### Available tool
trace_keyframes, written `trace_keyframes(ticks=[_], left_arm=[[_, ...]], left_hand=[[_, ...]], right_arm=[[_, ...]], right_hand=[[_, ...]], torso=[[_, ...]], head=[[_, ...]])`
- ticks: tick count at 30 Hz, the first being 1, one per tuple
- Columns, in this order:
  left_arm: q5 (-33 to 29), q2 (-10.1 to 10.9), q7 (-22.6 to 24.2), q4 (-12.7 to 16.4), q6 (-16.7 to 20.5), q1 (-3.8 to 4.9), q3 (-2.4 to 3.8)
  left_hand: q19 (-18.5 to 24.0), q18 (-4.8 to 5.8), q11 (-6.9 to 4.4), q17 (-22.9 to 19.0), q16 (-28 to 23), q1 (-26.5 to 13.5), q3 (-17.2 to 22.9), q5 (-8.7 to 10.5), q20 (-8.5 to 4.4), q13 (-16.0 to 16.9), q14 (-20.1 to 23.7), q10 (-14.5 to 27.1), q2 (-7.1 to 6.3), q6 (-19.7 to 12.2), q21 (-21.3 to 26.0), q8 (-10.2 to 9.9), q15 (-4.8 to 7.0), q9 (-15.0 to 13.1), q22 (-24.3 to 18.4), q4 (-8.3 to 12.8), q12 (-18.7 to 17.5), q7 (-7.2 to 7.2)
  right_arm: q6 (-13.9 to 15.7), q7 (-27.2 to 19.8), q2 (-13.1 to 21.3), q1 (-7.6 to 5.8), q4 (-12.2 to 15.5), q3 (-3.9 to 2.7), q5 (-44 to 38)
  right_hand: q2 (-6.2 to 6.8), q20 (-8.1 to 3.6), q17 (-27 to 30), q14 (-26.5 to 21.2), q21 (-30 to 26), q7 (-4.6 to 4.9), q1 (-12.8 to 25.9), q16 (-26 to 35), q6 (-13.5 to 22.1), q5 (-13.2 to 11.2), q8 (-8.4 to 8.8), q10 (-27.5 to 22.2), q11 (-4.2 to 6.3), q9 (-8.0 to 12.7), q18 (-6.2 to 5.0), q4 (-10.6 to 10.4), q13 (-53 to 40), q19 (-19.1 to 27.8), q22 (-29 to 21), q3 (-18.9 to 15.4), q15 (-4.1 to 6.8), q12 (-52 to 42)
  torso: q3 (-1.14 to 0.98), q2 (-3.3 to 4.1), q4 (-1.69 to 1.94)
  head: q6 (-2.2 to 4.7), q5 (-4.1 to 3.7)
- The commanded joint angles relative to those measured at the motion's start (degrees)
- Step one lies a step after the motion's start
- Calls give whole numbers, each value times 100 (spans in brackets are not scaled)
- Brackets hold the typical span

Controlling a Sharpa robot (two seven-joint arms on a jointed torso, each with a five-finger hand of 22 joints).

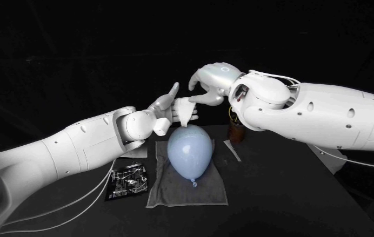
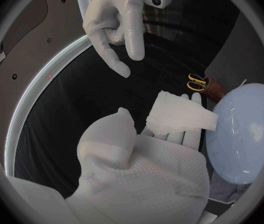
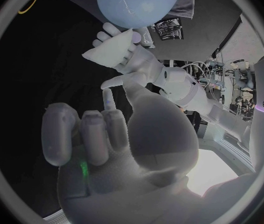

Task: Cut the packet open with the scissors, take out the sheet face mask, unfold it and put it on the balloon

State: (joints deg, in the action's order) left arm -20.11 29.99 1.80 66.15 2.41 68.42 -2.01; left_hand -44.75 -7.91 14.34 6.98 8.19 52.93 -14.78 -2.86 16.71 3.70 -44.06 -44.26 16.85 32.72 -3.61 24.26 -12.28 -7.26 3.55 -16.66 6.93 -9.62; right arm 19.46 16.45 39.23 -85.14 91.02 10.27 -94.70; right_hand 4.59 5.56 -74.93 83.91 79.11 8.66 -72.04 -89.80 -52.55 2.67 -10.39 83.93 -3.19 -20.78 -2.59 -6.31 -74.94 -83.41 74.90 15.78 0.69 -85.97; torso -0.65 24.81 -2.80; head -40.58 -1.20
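Observation:
My left hand (image 1: pixel 165 114) is raised above the balloon's far end and holds the folded white sheet mask (image 1: pixel 185 113) on its open fingers. In the left wrist view the mask (image 2: pixel 181 114) lies across the fingers of that hand (image 2: pixel 144 169). My right hand (image 1: pixel 209 83) hovers just beyond it, most fingers curled, thumb and one finger stretched toward the mask with nothing in them; the same hand (image 2: pixel 116 30) hangs a short way from the mask. The pale blue balloon (image 1: pixel 191 150) lies on a grey towel (image 1: pixel 206 194).
The opened black and silver packet (image 1: pixel 128 180) lies left of the towel. Gold-handled scissors (image 2: pixel 197 82) stand in a brown holder (image 1: pixel 236 130) behind the balloon on the right. A thin cut strip (image 1: pixel 231 150) lies beside the towel's right edge.

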Motion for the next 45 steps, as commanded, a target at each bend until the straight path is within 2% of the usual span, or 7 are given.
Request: trace_keyframes(ticks=[1, 9, 14, 32, 36, 39, 45], left_arm=[[40, 56, 146, 85, -300, 7, 9], [168, 309, 173, 378, -698, 7, 8], [236, 469, 131, 620, -896, 7, 7], [310, 861, 180, 1216, -1013, 2, 3], [314, 932, 219, 1326, -1025, -2, 3], [316, 989, 245, 1425, -1041, -3, 2], [317, 1057, 300, 1578, -1054, -5, 2]], left_hand=[[-125, -20, -21, 14, 15, 434, 227, 11, 1, 6, -123, -143, -6, 152, -28, 65, 18, -22, 11, 117, 16, -724], [-239, -63, -60, 6, -36, 1134, 716, 8, 3, -1, -230, -325, -25, 228, -23, -45, 49, 8, 9, 217, -38, -687], [-159, -45, -30, -6, -84, 1154, 775, 7, 4, -10, -205, -261, -33, -71, -3, -340, 28, 97, 1, 123, -141, -722], [-124, -28, -49, -11, -130, 1011, 1116, 2, 3, 0, -264, -421, 1, 196, -2, -409, 41, 96, 1, -5, -242, -703], [-105, -23, -66, -24, -195, 942, 1831, 6, 2, -3, -295, -544, -18, 411, -6, -508, 55, 100, 2, 2, -319, -682], [-88, -20, -104, -35, -266, 876, 2979, 8, 2, -5, -320, -637, -114, 640, -5, -600, 65, 97, 1, 103, -331, -638], [-78, -21, -77, -51, -383, -208, 5584, 3, 0, -6, -383, -640, -898, 821, -6, -890, 70, 123, 1, 406, -332, -603]], right_arm=[[1148, -300, 166, 49, 31, 0, 586], [2004, -1348, 486, 300, 4, 2, 1658], [2053, -1643, 524, 471, -6, 4, 1864], [2154, -1821, 541, 749, 267, 8, 1710], [2151, -1783, 507, 774, 281, 10, 1617], [2112, -1693, 450, 789, 252, 11, 1494], [2016, -1555, 383, 806, 188, 14, 1319]], right_hand=[[-83, 3, -1507, 609, 18, -12, -287, -20, -85, 26, 39, 432, -42, 30, -51, 91, -1246, -30, 473, 223, -35, -6], [-110, 7, -1507, 609, 63, -13, -579, -20, -257, 98, 108, 465, -41, 119, -37, 274, -1294, -63, 532, 715, -39, -79], [-19, 6, -1507, 609, 86, -20, -568, -20, -329, 45, 125, 485, -37, 143, -31, 318, -1324, -77, 560, 799, -36, -126], [220, 6, -1507, 609, 85, -8, -346, -20, -353, 12, 216, 499, -46, 207, -31, 250, -1344, -77, 571, 786, -42, -156], [262, 7, -1507, 609, 75, -3, -316, -20, -339, 11, 238, 495, -51, 218, -33, 237, -1339, -71, 564, 774, -44, -148], [319, 10, -1507, 609, 50, 8, -286, -20, -310, 10, 270, 489, -59, 233, -40, 225, -1330, -55, 544, 755, -50, -134], [359, 14, -1507, 609, 27, 14, -266, -20, -296, 10, 290, 481, -65, 242, -46, 214, -1319, -41, 525, 739, -55, -118]], torso=[[1, 5, -6], [-9, 6, -6], [-6, 12, 3], [-3, 7, 5], [-5, 12, 3], [1, 7, 4], [-1, 15, 6]], head=[[5, 37], [13, 91], [-1, 81], [-48, 59], [-47, 68], [-42, 60], [-61, 78]])
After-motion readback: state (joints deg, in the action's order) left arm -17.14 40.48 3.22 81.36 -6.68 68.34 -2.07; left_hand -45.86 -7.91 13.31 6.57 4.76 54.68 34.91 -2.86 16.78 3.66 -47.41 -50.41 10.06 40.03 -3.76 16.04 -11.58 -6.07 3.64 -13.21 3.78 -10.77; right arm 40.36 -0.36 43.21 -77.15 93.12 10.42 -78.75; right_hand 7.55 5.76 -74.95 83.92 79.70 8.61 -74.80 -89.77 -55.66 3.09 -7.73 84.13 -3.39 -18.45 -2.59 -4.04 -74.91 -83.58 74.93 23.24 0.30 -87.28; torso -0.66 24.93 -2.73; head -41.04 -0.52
